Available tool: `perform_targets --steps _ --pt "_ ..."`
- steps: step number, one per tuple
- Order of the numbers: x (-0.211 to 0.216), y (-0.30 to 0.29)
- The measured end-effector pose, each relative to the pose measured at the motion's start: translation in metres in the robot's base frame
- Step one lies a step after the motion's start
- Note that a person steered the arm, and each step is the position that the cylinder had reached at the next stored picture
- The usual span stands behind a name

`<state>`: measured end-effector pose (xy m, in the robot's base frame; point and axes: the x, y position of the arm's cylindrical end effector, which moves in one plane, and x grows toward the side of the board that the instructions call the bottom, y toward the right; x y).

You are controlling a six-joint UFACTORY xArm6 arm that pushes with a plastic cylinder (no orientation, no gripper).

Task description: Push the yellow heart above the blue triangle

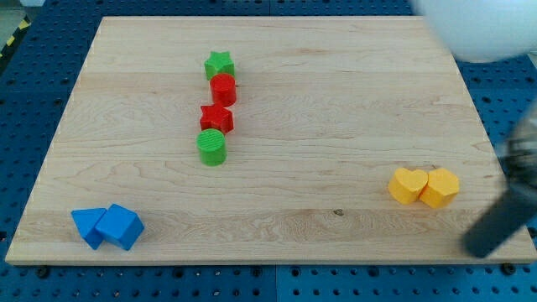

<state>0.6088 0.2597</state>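
Observation:
The yellow heart lies at the view's right on the wooden board, touching a yellow hexagon on its right. Two blue blocks touch each other at the view's bottom left. The left one looks like the blue triangle, and the right one looks like a cube. My rod comes in blurred from the view's right edge. My tip is below and to the right of the yellow hexagon, apart from it and far from the blue blocks.
A column of blocks stands left of centre: a green star, a red cylinder, a red star and a green cylinder. A blurred white part of the arm covers the top right corner.

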Motion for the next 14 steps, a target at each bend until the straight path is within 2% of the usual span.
perform_targets --steps 1,2,3,4,6,7,9,11,12,13,14 --pt "-0.066 0.067" --pt "-0.090 0.067" --pt "-0.057 0.063" --pt "-0.056 0.030" --pt "-0.084 -0.057" --pt "-0.083 -0.080" --pt "-0.078 -0.090" --pt "-0.074 -0.138" --pt "-0.063 -0.164" --pt "-0.031 -0.169" --pt "-0.021 -0.172"
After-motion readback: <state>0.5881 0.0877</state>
